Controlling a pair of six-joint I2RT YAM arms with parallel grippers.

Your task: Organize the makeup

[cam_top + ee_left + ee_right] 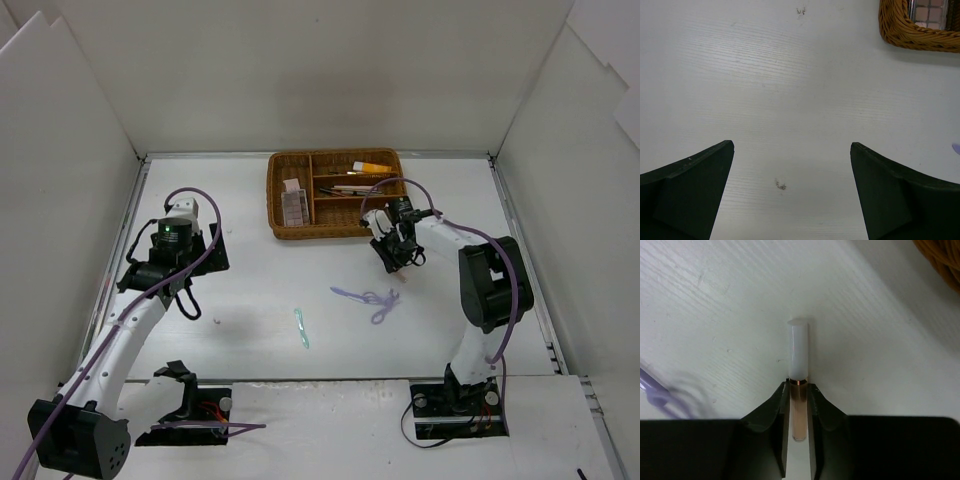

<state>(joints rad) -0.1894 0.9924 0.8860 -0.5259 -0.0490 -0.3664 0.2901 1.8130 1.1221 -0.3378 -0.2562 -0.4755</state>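
My right gripper [799, 390] is shut on a slim tube of beige makeup [799, 410] with a white cap [798, 350], held low over the white table. In the top view this gripper [396, 258] hangs just in front of the wicker tray [280, 228]. The tray holds an orange tube [372, 167], a brown-toned palette [293, 206], a pale pink compact [291, 185] and thin pencils [345, 188]. Lilac tools [372, 299] and a mint tool [301, 327] lie loose on the table. My left gripper [792, 147] is open and empty over bare table, left of the tray.
White walls close in the table on three sides. The tray's corner [910, 35] shows at the top right of the left wrist view, and its rim [945, 260] shows in the right wrist view. One lilac tool [652, 390] lies left of the right gripper.
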